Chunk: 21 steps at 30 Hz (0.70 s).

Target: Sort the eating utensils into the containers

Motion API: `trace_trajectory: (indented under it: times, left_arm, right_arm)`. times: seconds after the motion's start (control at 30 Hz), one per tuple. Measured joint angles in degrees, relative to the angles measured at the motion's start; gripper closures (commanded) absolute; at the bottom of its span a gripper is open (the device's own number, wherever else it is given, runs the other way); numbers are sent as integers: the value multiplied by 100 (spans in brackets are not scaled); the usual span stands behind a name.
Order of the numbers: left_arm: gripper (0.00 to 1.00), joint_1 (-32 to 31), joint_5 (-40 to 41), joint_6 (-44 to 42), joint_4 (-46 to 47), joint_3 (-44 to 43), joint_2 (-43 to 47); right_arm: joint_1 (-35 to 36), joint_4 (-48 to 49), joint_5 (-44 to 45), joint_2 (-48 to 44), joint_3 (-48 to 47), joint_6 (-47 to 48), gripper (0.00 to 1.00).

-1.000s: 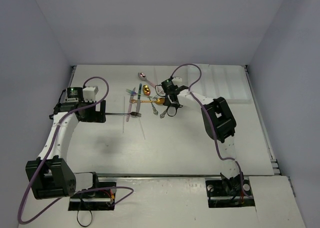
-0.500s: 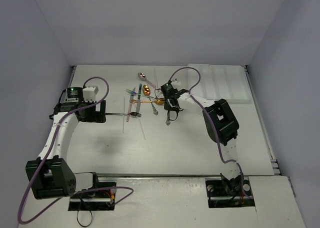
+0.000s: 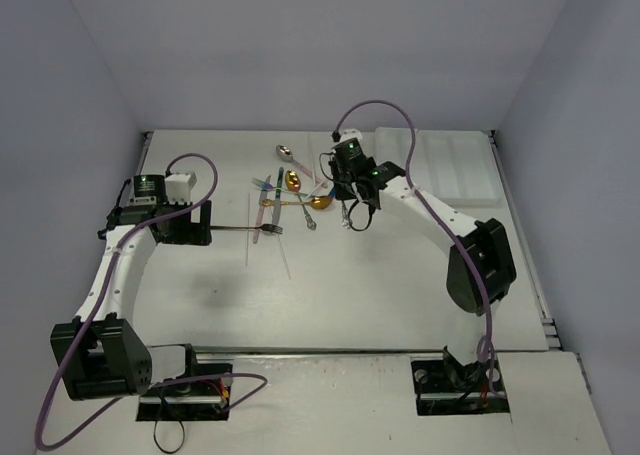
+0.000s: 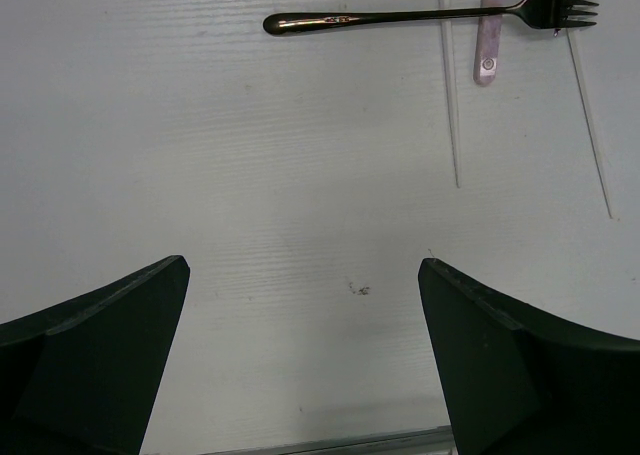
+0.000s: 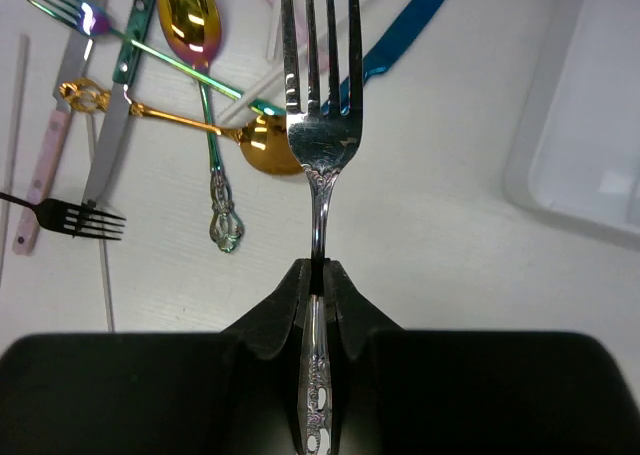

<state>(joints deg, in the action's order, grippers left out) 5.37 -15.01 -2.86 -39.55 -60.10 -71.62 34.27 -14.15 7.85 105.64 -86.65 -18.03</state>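
My right gripper [image 5: 320, 270] is shut on the ornate handle of a silver fork [image 5: 322, 125], which it holds off the table with the tines pointing away from the wrist. In the top view this gripper [image 3: 351, 197] hangs just right of the utensil pile [image 3: 290, 190]. In the pile lie a gold spoon [image 5: 270, 140], an iridescent spoon [image 5: 190, 15], a blue knife [image 5: 400, 35] and a black fork [image 5: 70, 217]. A corner of the white tray [image 5: 590, 145] shows at the right. My left gripper [image 4: 305, 263] is open over bare table, short of the black fork [image 4: 430, 17].
The white compartment tray [image 3: 450, 165] sits at the back right of the table. Thin pale sticks [image 4: 450, 105] and a pink-handled knife [image 4: 488, 35] lie by the black fork. The left arm [image 3: 115, 265] runs along the table's left side.
My right gripper has shut on the silver fork and lifted it from the table beside the pile, and the right arm has swung out to the right. The left arm has not moved.
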Motion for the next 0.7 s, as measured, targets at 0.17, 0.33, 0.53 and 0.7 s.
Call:
trace_trajectory:
  times: [0.17,0.33,0.53,0.7]
  left_arm:
    - [3,0,-40,-32,0,-1,89]
    - [3,0,-126,-103,-6,-27,95]
    - [3,0,-302,-127,-19,-232,91]
    - [3,0,-370,-130,-2,-332,90]
  right_arm:
    - [-471,-124,-525,-384,-241,1208,100]
    - [-2044,-498,-1195,-374,-544,2480,100]
    - [-4060,-839,-1700,151,-1155,3778,100]
    - [-4956,-1037,-1984,970,-1822,4281,100]
